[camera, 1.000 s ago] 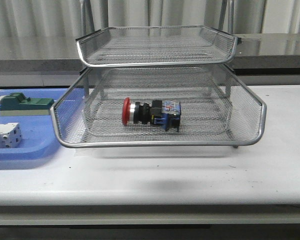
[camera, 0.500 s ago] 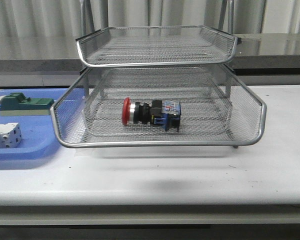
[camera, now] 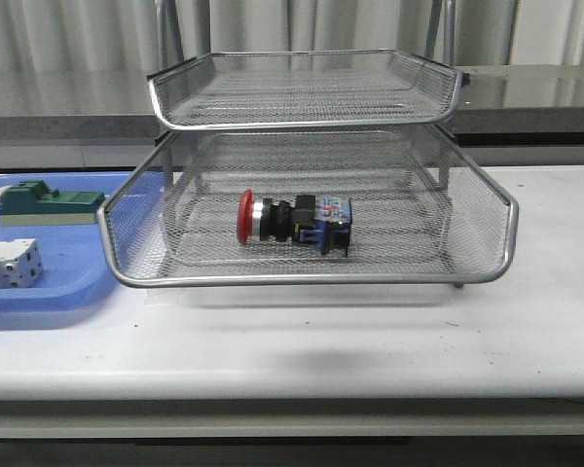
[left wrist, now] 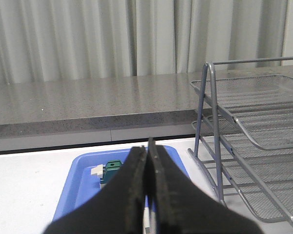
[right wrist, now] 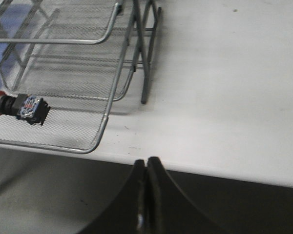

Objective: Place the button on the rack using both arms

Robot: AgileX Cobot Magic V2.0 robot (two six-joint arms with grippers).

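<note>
Button: the button (camera: 294, 222) lies on its side on the mesh floor of the rack's (camera: 311, 282) lower visible tier, red head toward the blue tray (camera: 54, 292), free of both hands.
Rack: stands on the white desk (camera: 370, 341), just beside the blue tray.
Blue tray: holds a green block (camera: 49, 202) and a white block (camera: 10, 265).
Left hand (left wrist: 147, 156): clenched, empty, raised in front of the blue tray.
Right hand (right wrist: 146, 170): clenched, empty, at the desk's near edge, apart from the rack.

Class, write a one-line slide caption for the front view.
Red-headed button lying on its side in the wire rack's lower visible tray, blue tray alongside.
</note>
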